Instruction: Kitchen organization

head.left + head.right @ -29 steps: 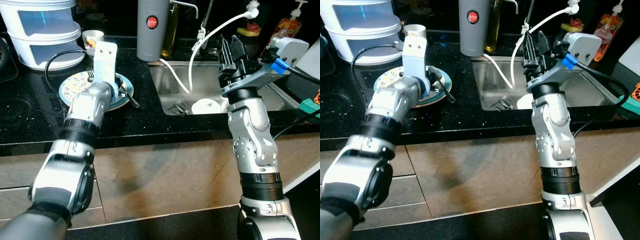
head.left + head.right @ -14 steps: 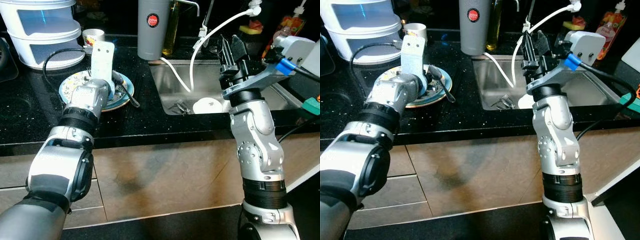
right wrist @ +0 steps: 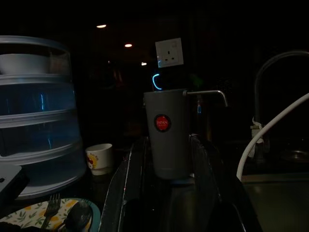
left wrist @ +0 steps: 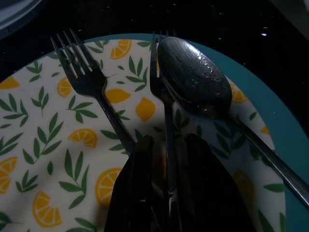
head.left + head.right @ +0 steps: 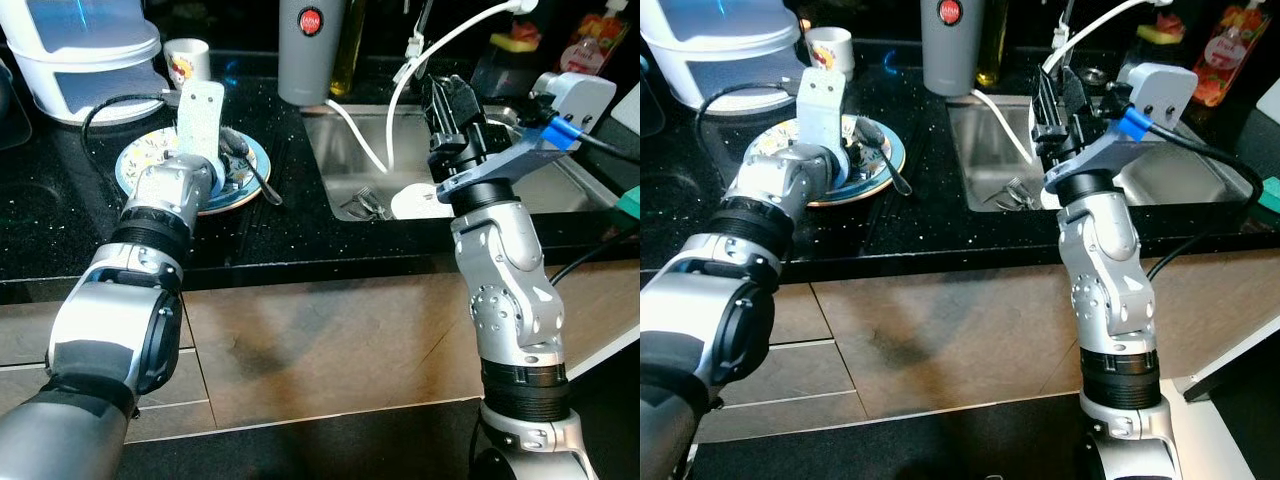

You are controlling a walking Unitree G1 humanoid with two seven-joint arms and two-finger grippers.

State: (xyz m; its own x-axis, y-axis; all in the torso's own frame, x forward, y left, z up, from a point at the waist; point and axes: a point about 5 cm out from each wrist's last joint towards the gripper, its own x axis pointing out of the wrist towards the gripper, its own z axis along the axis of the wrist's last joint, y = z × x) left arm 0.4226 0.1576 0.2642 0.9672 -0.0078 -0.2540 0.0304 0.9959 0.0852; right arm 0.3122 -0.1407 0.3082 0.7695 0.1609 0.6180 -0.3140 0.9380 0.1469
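Observation:
A teal-rimmed plate (image 5: 140, 165) with a lemon pattern lies on the black counter left of the sink. It holds two forks and a large spoon (image 4: 193, 82). My left gripper (image 4: 169, 142) is down on the plate, narrowly open, one finger on each side of the handle of the middle fork (image 4: 164, 111). The other fork (image 4: 82, 72) lies apart beside it. Plate surface still shows in the gap between the fingers (image 4: 140, 193). My right gripper (image 5: 452, 110) hangs raised over the sink's front edge, open, holding nothing.
The steel sink (image 5: 350, 150) holds a small white dish (image 5: 415, 203) and cutlery (image 5: 365, 205). A white hose (image 5: 400, 110) arcs into it. Behind stand a grey flask (image 5: 308, 50), a mug (image 5: 185, 60), a stacked white container (image 5: 80, 50) and bottles (image 5: 590, 45).
The head view has shifted a little. My left gripper has settled lower onto the plate, around the fork handle. The right arm has drifted slightly left, still raised.

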